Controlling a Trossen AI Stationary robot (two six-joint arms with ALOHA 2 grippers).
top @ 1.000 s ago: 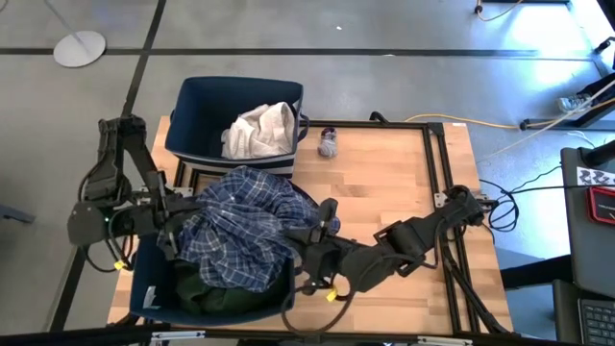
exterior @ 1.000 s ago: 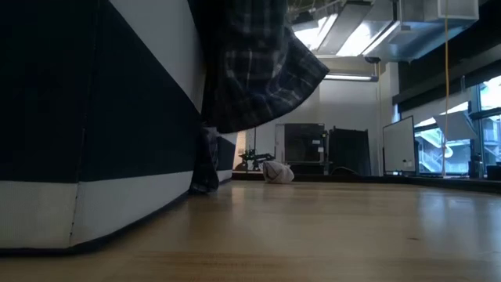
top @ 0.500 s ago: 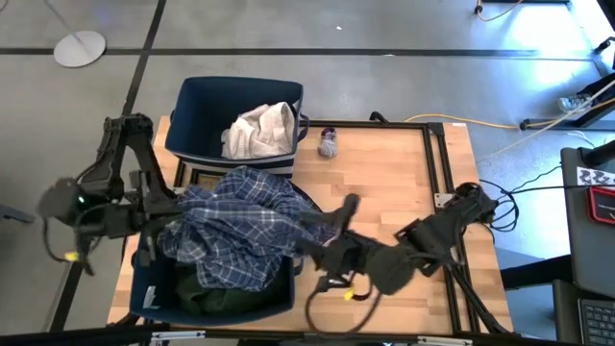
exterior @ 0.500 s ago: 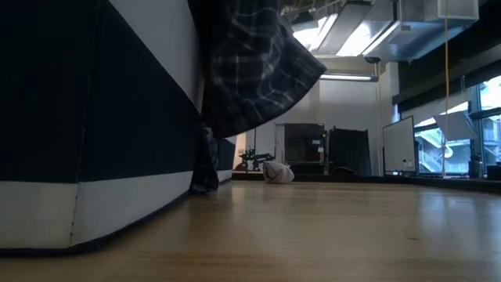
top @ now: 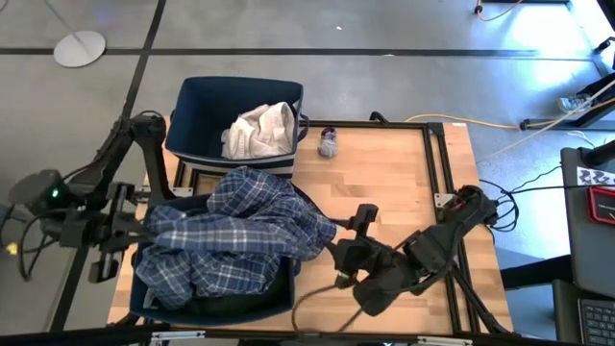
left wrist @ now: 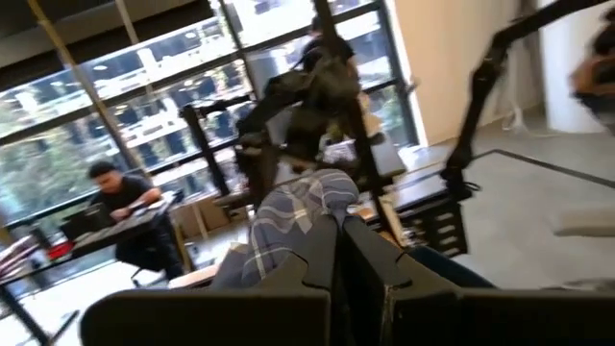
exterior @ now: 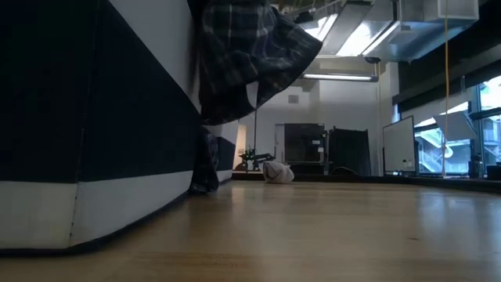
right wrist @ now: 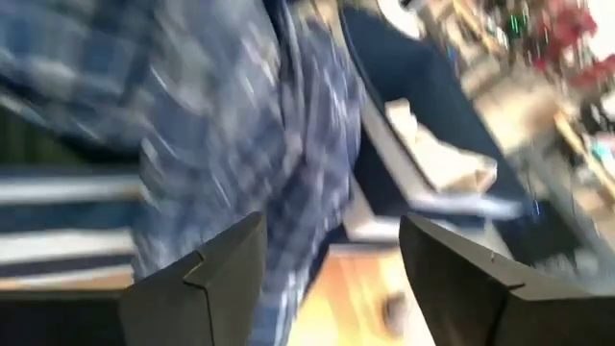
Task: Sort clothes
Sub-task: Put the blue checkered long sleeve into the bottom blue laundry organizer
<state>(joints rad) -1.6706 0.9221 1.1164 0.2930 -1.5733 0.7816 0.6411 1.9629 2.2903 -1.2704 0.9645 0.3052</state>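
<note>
The left gripper (left wrist: 336, 252) pinches the plaid shirt's (top: 240, 231) left end. The shirt stretches rightward over the bin (top: 144, 288) toward the spread right gripper (top: 338, 252), just beside its other end.

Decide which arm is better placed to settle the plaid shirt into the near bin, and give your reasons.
Left, probably. The left gripper is shut on the plaid shirt, which is spread over the near bin. The right gripper is open beside the shirt, holding nothing.

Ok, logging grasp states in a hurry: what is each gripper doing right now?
Left gripper: closed on the blue plaid fabric shirt, over the near navy bin.
Right gripper: open, holding nothing, beside the shirt.
</note>
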